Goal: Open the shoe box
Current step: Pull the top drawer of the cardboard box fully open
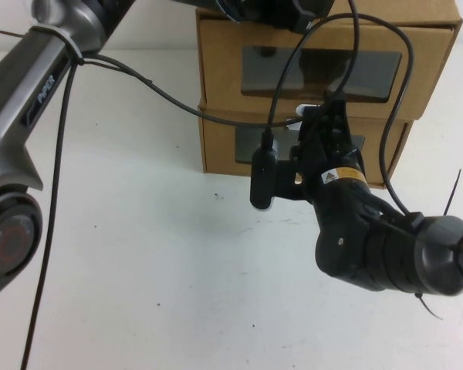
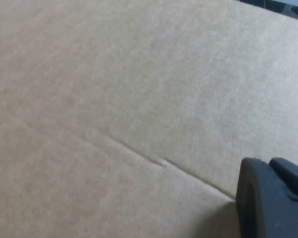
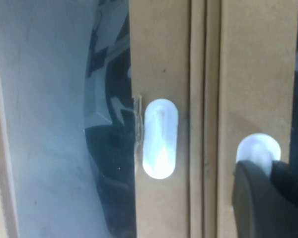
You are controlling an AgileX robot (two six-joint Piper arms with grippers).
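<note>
- 2 shoe boxes are sitting stacked far back on the table (image 1: 139,270), the top box (image 1: 224,69) on the bottom box (image 1: 216,150).
- The right gripper (image 1: 326,116) is pointing at their fronts where they are meeting, its jaws squeezed closed by a white tab (image 3: 160,139).
- The left gripper (image 2: 269,171) is reaching over the top box; I cannot tell if it is open.

Your left gripper (image 2: 270,198), over the upper shoe box (image 1: 324,54): you get only a dark corner of it, cut by the view's edge, grip unreadable. Your right gripper (image 1: 324,127), jaws closed, at the front of the upper shoe box: its body hides the panel just beyond its tips, one white tab (image 3: 258,148) sits half covered behind it, and the window (image 3: 64,124) beside is blurred.
</note>
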